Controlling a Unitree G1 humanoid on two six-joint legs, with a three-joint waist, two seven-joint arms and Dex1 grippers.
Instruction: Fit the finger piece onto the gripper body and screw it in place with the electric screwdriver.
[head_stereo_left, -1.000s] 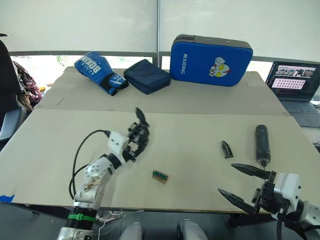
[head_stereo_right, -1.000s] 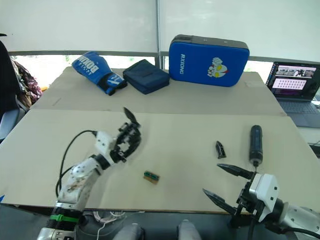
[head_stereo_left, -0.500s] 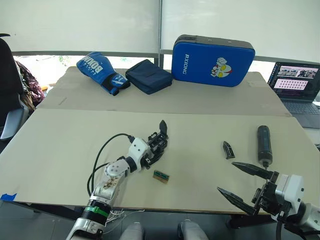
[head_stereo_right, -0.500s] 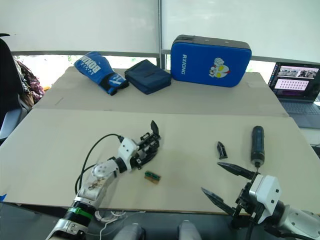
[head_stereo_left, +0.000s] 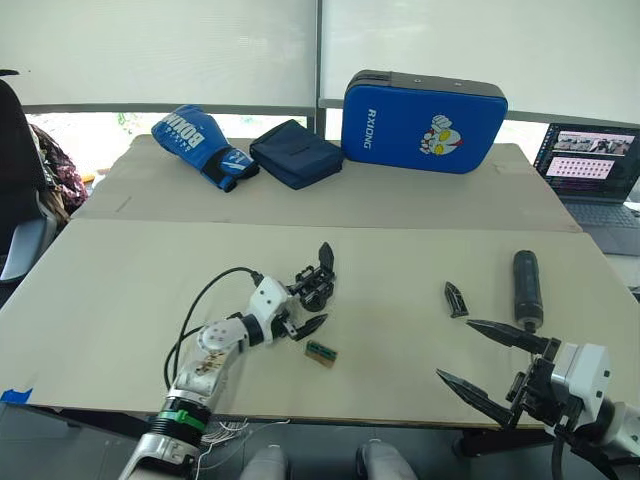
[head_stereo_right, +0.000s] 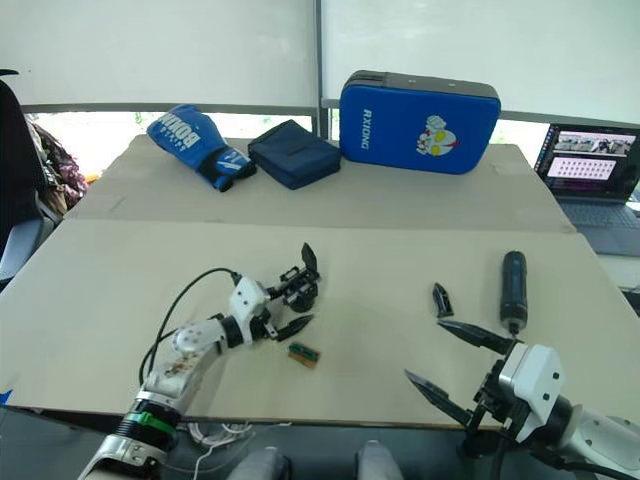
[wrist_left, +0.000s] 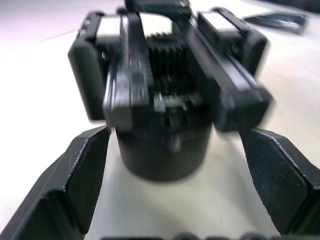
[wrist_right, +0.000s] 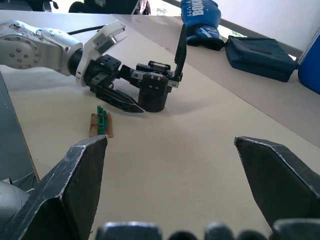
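Note:
The gripper body (head_stereo_left: 318, 288) stands upright on the table left of centre, its pointed black finger sticking up. My left gripper (head_stereo_left: 315, 298) is open around its base; the left wrist view shows a gap between each finger (wrist_left: 75, 180) and the gripper body (wrist_left: 165, 110). The finger piece (head_stereo_left: 455, 299) lies flat right of centre. Just right of it lies the electric screwdriver (head_stereo_left: 526, 288), bit toward me. My right gripper (head_stereo_left: 455, 350) hovers open and empty near the front edge, a little short of both.
A tiny green-and-brown block (head_stereo_left: 320, 352) lies just in front of the gripper body. At the back are a blue boxing glove (head_stereo_left: 195, 140), a dark pouch (head_stereo_left: 293, 152) and a blue pad (head_stereo_left: 423, 107). A laptop (head_stereo_left: 590, 170) sits at the far right.
My left arm carried the gripper body to the right, set it upright on the table, and its fingers opened off it. The right gripper stayed about where it was.

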